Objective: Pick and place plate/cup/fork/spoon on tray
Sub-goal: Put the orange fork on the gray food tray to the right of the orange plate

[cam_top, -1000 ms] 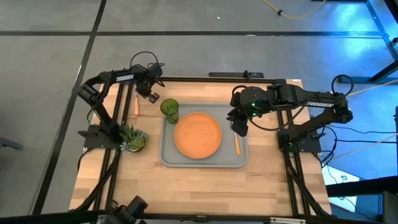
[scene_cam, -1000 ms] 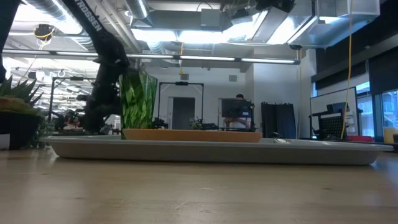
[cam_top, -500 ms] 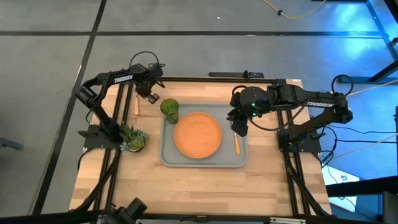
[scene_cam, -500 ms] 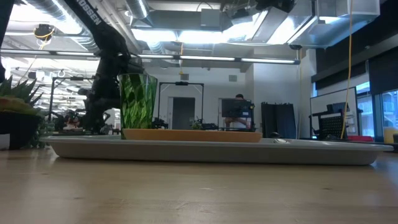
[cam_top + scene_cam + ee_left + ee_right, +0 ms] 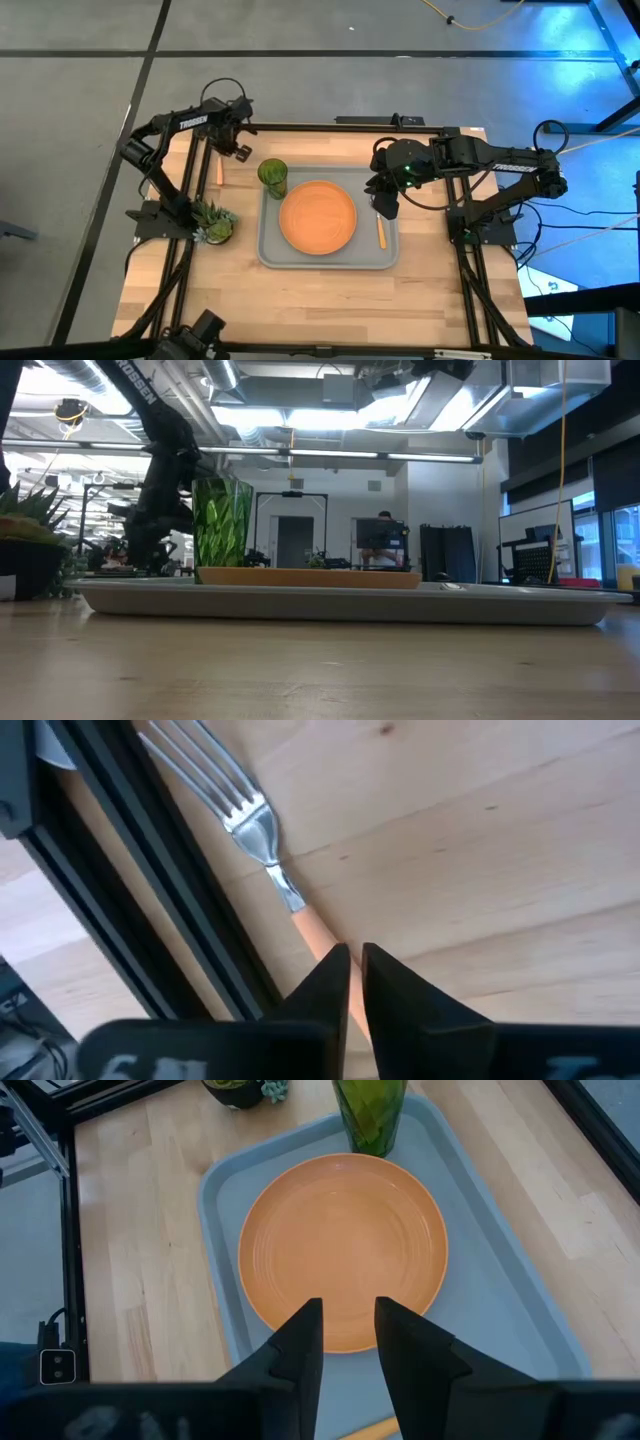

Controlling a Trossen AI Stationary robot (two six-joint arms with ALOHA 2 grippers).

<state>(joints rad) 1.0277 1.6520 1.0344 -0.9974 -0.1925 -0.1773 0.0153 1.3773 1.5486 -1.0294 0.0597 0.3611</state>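
Note:
The orange plate point(image 5: 318, 217) lies in the middle of the grey tray point(image 5: 272, 255). The green cup point(image 5: 273, 176) stands upright in the tray's far left corner. The spoon's orange handle point(image 5: 380, 233) lies on the tray's right side; its bowl is hidden under my right gripper point(image 5: 386, 208), which hovers open above it. The fork point(image 5: 219, 170) lies on the table left of the tray, tines point(image 5: 215, 780) away from the fingers. My left gripper point(image 5: 354, 958) is shut, just above the fork's handle point(image 5: 312, 932), left of the cup.
A small potted plant point(image 5: 213, 222) stands on the table near the tray's left side. The left arm's black frame rail point(image 5: 130, 870) runs right beside the fork. Bare wood lies in front of the tray point(image 5: 320, 300).
My left gripper has barely moved, still over the fork. The cup stays upright on the tray.

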